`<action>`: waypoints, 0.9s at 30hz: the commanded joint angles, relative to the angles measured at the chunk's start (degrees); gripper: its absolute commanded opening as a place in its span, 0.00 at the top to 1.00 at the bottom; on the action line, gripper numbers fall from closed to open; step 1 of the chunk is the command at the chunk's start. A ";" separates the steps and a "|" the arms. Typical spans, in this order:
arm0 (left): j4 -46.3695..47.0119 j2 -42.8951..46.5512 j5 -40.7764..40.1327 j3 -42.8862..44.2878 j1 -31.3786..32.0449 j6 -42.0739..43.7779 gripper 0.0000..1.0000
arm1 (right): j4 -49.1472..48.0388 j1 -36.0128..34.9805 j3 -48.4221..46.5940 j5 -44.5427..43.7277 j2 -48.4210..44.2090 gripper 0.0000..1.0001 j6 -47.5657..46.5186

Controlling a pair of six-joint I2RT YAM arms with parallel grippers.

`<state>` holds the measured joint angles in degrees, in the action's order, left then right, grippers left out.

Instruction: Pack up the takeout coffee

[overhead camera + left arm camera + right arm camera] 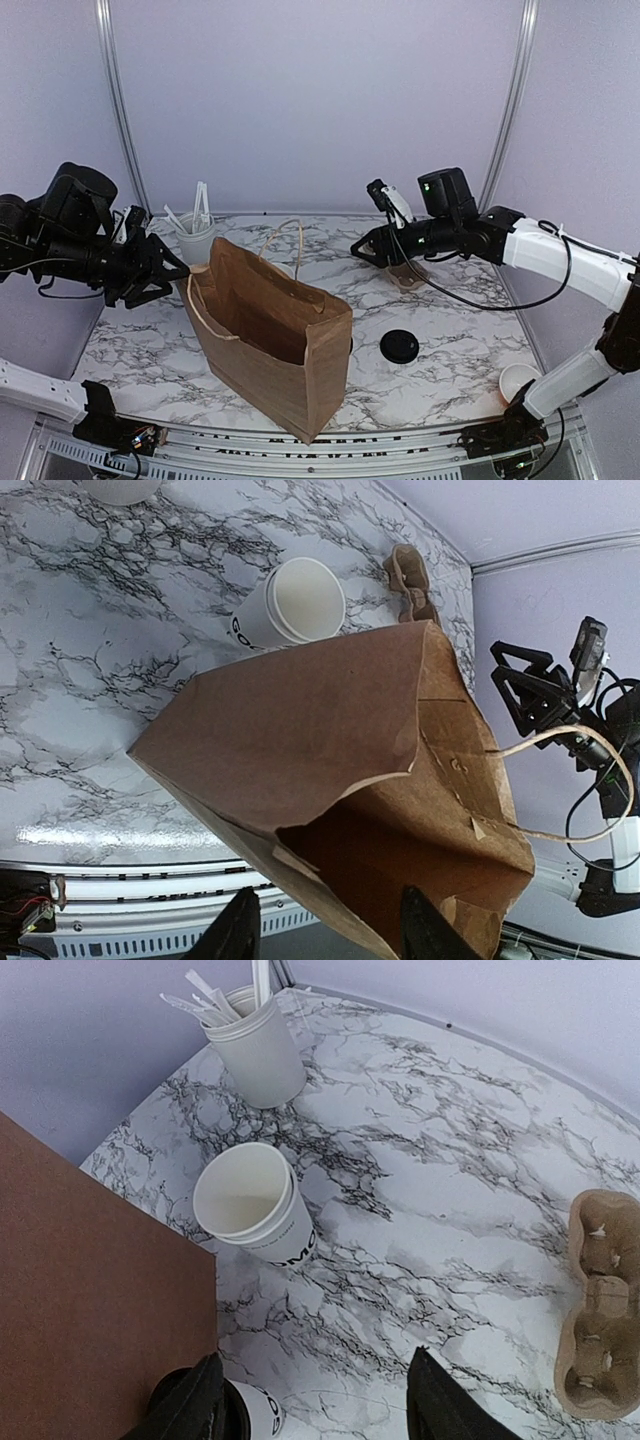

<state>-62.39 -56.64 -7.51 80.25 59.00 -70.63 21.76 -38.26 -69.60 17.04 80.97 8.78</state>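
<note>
The takeout coffee (248, 1412), a white cup with black lettering and a black lid, stands beside the brown paper bag (90, 1300), low in the right wrist view and partly behind my left finger (200, 1400). My right gripper (317, 1360) hovers open above the marble beside it, holding nothing. From above, the bag (270, 340) stands upright with its mouth open and hides the coffee. My left gripper (165, 270) is open at the bag's left rim. In the left wrist view the bag's near wall (330, 870) runs between its spread fingers (238, 930).
A lidless stack of white cups (250, 1200) stands behind the bag. A white tub of stirrers (195, 240) is at the back left. A cardboard cup carrier (405, 275) lies under the right arm. A loose black lid (399, 346) lies right of the bag, with another white cup (518, 380) near the right base.
</note>
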 commanded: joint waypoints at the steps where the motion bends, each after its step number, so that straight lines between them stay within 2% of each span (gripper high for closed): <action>1: -3.59 -1.80 -3.73 1.95 1.07 -1.88 0.53 | -2.25 0.64 0.60 0.37 0.09 0.41 0.17; 8: -6.25 -5.18 -6.68 4.53 2.24 -2.22 0.57 | -2.50 0.64 2.13 0.41 -1.32 0.41 0.01; 19: -11.19 -8.37 -7.97 8.39 2.76 -1.27 0.71 | -2.51 0.90 2.23 0.54 -1.50 0.41 -0.64; 27: -12.40 -8.94 -7.44 8.61 2.78 -1.00 0.75 | -2.68 1.00 2.54 0.72 -1.43 0.41 -0.79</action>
<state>-71.83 -65.32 -14.24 87.74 61.52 -72.42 20.53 -37.95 -66.83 17.37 80.95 8.47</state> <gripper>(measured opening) 0.268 0.593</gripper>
